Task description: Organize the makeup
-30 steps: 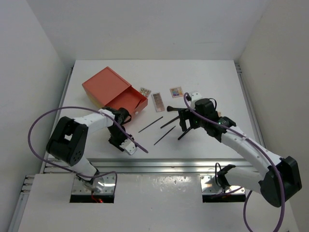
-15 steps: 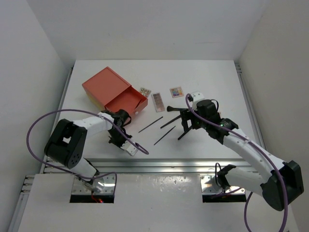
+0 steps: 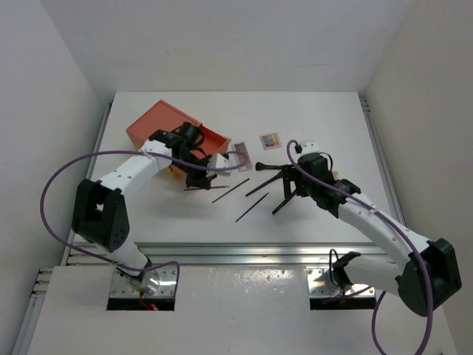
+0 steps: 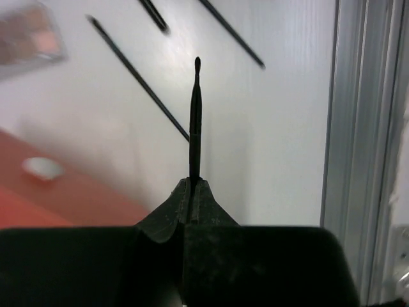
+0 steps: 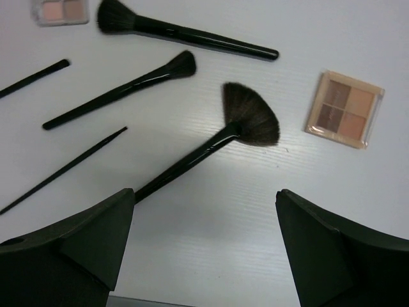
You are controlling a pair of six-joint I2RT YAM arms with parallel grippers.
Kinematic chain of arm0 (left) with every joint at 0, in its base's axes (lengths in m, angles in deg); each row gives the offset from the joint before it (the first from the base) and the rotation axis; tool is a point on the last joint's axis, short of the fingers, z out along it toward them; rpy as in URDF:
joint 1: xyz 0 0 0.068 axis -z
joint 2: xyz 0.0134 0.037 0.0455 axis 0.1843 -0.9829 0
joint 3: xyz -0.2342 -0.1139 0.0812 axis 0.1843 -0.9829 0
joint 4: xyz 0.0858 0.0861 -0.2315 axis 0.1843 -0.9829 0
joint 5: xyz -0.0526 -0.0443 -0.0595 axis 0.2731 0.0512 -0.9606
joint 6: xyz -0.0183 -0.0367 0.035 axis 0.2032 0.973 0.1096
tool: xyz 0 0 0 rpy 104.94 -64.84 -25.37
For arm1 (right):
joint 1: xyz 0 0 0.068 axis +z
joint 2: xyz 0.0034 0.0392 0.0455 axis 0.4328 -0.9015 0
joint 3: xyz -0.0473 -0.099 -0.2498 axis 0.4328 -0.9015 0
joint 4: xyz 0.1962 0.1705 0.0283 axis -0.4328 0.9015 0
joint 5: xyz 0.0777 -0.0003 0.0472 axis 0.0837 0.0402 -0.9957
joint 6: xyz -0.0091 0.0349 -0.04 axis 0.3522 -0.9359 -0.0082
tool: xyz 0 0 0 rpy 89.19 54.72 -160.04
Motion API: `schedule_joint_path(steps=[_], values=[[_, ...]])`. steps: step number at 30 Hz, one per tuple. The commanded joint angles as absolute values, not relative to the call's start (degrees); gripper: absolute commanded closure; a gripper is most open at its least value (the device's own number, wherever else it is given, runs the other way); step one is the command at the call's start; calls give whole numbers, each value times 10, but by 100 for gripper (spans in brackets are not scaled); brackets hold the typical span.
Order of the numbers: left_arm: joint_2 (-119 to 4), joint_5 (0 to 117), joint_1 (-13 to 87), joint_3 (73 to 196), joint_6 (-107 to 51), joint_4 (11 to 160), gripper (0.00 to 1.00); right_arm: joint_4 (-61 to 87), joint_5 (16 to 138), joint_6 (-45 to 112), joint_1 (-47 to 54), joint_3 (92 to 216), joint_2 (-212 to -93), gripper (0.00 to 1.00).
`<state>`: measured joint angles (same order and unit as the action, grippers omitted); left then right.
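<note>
No text, number, brand or sign can be read in any view. The four-pan palette point(image 5: 345, 109) shows only colour squares, and the orange box point(image 3: 150, 127) toward the far left corner of the counter point(image 3: 325, 118) looks unmarked.
</note>
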<state>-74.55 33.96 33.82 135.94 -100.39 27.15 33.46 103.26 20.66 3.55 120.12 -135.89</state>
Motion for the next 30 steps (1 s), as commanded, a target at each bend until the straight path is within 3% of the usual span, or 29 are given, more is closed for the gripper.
schedule_joint_path(steps=[1,5,8,15,20,30], values=[[-725,228,315,1450,-841,242,100,343,1094,129,20,1218,-1374,10],[-745,190,287,1541,-689,266,100,332,1083,86,-10,1232,-1397,10],[-753,184,275,1572,-672,280,100,336,1071,93,-16,1258,-1420,11],[-782,316,242,1556,-448,417,100,335,1074,85,-19,1269,-1445,11],[-789,378,236,1482,-440,533,100,332,1068,84,-18,1272,-1462,11],[-795,446,206,1413,-483,539,96,342,1050,78,-18,1259,-1479,11]])
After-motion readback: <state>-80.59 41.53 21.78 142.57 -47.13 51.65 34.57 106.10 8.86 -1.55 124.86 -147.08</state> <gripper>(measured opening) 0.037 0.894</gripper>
